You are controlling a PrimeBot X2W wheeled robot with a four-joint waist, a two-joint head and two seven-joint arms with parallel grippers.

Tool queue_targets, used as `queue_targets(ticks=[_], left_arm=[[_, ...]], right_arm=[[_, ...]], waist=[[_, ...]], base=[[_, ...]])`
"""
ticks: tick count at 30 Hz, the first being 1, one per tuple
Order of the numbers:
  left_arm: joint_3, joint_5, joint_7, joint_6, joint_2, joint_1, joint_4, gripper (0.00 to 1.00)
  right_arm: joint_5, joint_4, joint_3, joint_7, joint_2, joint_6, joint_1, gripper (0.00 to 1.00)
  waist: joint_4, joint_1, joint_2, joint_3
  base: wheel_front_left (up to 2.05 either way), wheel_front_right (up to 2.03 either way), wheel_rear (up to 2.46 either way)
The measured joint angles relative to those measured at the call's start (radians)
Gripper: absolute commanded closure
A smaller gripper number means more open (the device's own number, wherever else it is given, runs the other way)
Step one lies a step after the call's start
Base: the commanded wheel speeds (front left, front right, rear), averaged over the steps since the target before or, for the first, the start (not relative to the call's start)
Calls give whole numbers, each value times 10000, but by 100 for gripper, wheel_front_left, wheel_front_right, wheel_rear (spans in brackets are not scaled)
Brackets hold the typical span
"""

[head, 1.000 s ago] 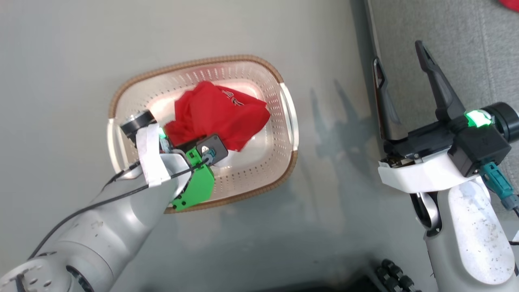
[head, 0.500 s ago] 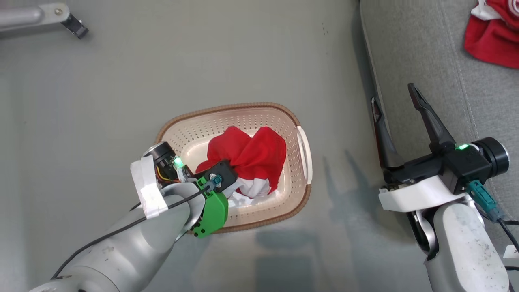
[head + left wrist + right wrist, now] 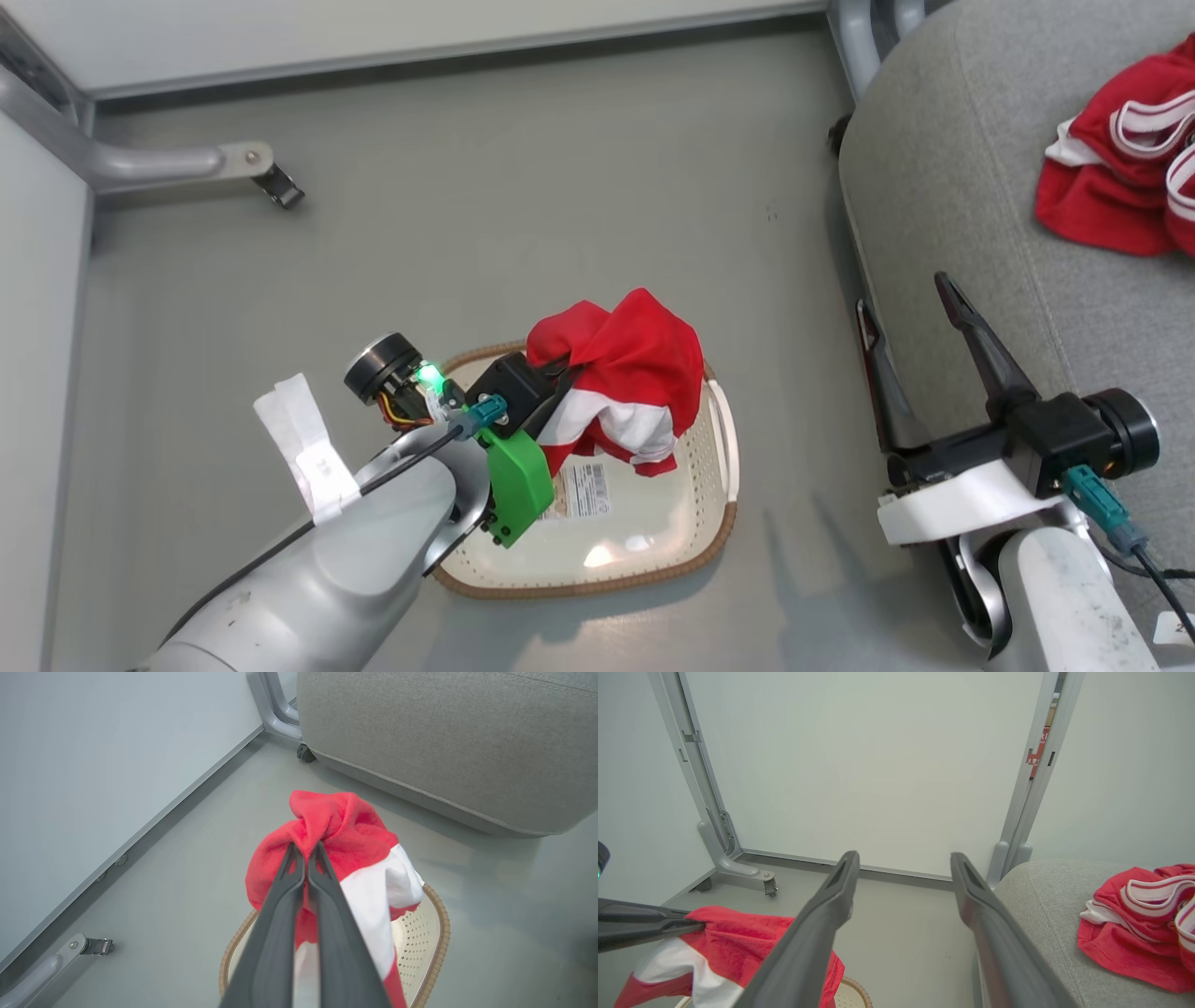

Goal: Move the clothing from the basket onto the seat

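Grey floor [image 3: 560, 187] is carrying the basket [image 3: 653, 576]; one red garment [image 3: 1111, 187] is already lying on the seat [image 3: 943, 187]. Left fingers [image 3: 280, 914] are pinching the second garment [image 3: 635, 373] above the basket, awaiting the carry across. Right fingers [image 3: 980, 345] are hanging open, empty.

Red garments are numbering two: the hanging garment [image 3: 624, 371] and the lying garment [image 3: 1116, 187]. One basket [image 3: 721, 523] and one seat [image 3: 943, 224] are showing.
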State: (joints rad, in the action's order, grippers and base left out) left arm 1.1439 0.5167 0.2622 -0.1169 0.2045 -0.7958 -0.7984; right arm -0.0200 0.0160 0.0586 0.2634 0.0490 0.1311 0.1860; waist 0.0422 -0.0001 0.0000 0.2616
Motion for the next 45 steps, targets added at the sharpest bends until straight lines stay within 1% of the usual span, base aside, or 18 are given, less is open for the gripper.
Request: queue_targets(ticks=[6,11,18,24,28,33,41,45], left_arm=[[-1012,-280,2,207,113,466,1248,100],[-1720,-535,0,295,102,735,2220,100],[-2686,-884,0,391,-25,901,3484,100],[-3275,-1097,0,414,-194,938,4284,100],[-3576,-1266,0,412,-322,932,4656,100],[-3737,-1411,2,407,-431,916,4796,100],[-3793,-1569,0,314,-604,906,4750,100],[-3791,-1609,2,276,-700,906,4740,100]], right_arm=[[-105,31,54,0,0,0,-379,0],[-201,29,123,0,2,0,-558,0],[-313,2,222,0,0,0,-636,0],[-372,-17,305,0,0,0,-688,0],[-424,-84,376,0,0,0,-726,0],[-426,-265,629,0,2,0,-728,0],[-290,-518,1753,0,0,0,-524,0],[94,-364,2190,0,-4,0,-166,0]], waist=[[135,0,0,-720],[247,0,0,-1188],[342,0,0,-1516],[311,0,0,-1609],[280,0,0,-1630],[266,0,0,-1632],[291,0,0,-1666],[352,0,0,-1645]], base=[[0,0,0],[0,0,0],[0,0,0],[0,0,0],[0,0,0],[0,0,0],[0,0,0],[0,0,0]])
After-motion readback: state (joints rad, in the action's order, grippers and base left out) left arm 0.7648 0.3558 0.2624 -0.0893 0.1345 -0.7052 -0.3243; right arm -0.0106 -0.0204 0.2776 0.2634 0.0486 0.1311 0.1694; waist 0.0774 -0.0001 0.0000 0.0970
